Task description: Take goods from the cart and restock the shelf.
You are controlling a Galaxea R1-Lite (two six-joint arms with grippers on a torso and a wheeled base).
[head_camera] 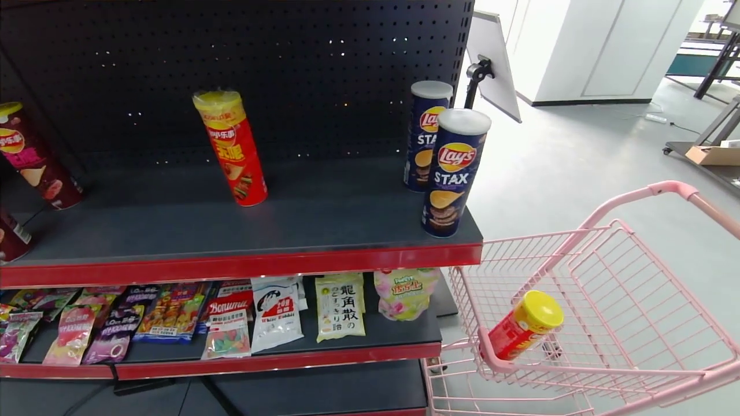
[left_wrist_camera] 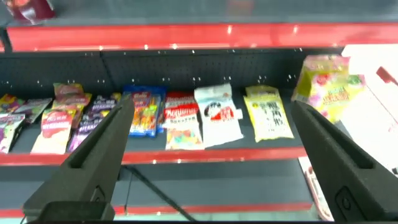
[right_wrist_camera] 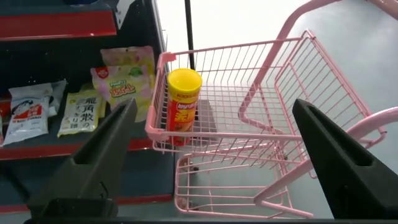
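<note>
A red chip can with a yellow lid (head_camera: 525, 326) (right_wrist_camera: 182, 106) stands in the front corner of the pink cart (head_camera: 607, 323) (right_wrist_camera: 261, 134), beside the shelf. On the upper shelf (head_camera: 243, 231) stand a red can (head_camera: 232, 148), two dark blue cans (head_camera: 454, 173) (head_camera: 426, 134) at the right end, and maroon cans (head_camera: 32, 156) at the left. My right gripper (right_wrist_camera: 214, 162) hangs open in front of the cart, nothing between its fingers. My left gripper (left_wrist_camera: 211, 158) is open, facing the lower shelf of snack bags (left_wrist_camera: 205, 118).
The lower shelf (head_camera: 277, 346) holds several flat snack bags (head_camera: 277, 315). A white sign on a black pole stands behind the shelf's right end. Open grey floor lies right of the shelf and beyond the cart; a trolley with a box (head_camera: 714, 153) stands far right.
</note>
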